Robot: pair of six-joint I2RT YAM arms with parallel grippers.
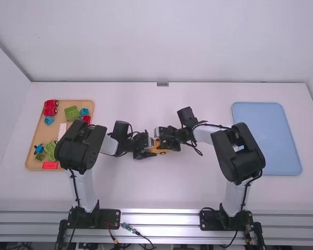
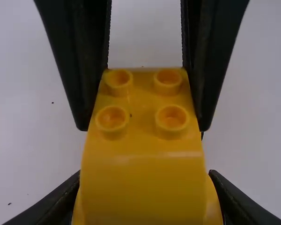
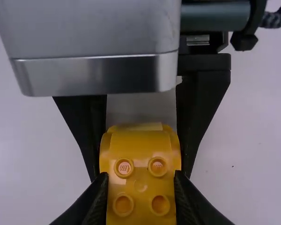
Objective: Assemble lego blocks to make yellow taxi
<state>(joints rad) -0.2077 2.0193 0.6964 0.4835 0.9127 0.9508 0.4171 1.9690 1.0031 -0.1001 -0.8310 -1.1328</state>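
Between the arms, at the centre of the high view, a yellow plastic taxi piece with round studs and a smooth curved end [image 1: 159, 151] is held above or against the white bench [image 1: 172, 192]; which, I cannot tell. The black left claw [image 2: 146, 178] is clamped on the sides of the piece, and the black right claw [image 3: 140, 176] grips it from the opposite end

The step in hand looks like squaring up or pressing the yellow parts together. To do it well, keep both wrists level and in one line, hold low on the side walls so the studs stay free, and push straight along the join without twisting. Neither claw should let go until the other's grip is sure; a pull to one side could tip the piece or pop a joint open.

The high view shows a dark wheel low on the piece's side, plus the tan tray of coloured blocks [image 1: 40, 130] at the left of the frame and the flat blue tray [image 1: 266, 138] at the right. The left wrist view shows four studs beside the curved end; the right wrist view shows studs too, with a paler strip past the curve
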